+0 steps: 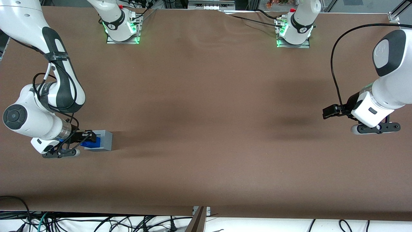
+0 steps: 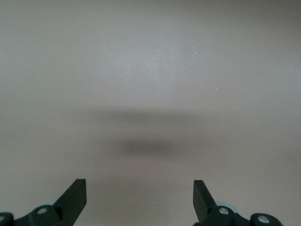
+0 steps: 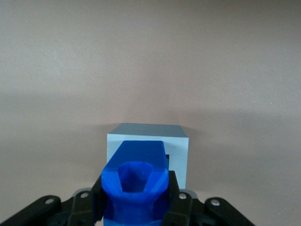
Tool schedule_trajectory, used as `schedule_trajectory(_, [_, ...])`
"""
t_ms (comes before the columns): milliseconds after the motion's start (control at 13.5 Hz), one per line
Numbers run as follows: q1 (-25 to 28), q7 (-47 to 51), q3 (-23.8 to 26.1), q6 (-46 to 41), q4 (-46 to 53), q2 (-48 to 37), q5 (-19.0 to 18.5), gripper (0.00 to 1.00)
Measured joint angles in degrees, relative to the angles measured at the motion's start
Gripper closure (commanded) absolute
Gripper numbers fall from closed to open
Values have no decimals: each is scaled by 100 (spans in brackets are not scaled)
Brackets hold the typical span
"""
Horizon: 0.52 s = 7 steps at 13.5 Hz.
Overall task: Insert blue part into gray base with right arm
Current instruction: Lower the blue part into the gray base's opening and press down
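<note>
The blue part [image 3: 135, 188] lies nearest the wrist camera, clamped between the jaws of the gripper [image 3: 136, 207], whose black fingers [image 3: 175, 203] are pressed against its two flanks. The part is held ahead of the jaws, its hollow end turned toward the camera and its flat-topped nose reaching onto the gray base [image 3: 181, 153], where the nose covers most of the square recess; only a sliver of that opening is seen just beside the part. Whether the part is already seated in the recess or merely poised at its mouth cannot be told. In the front view the gripper [image 1: 84, 139] is seen low over the table [image 1: 206, 112] toward the working arm's end, with the part [image 1: 89, 143] touching or overlapping the base [image 1: 104, 140]. The part is judged to be light, rigid moulded plastic, not fragile, but smooth enough that a slip or a twist could be caused by a jammed edge. Its lumpy outline is best gripped across the two flatter flanks, as is done here, well back from the nose so that the leading end is left free for entry. The base is judged to be light also and unfixed, so it could be pushed along the table by any sideways force.
</note>
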Motion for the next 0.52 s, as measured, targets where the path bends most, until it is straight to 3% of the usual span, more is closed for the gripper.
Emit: schedule_trajectory(519, [-12,1,0,-103,-9,-19,9,66])
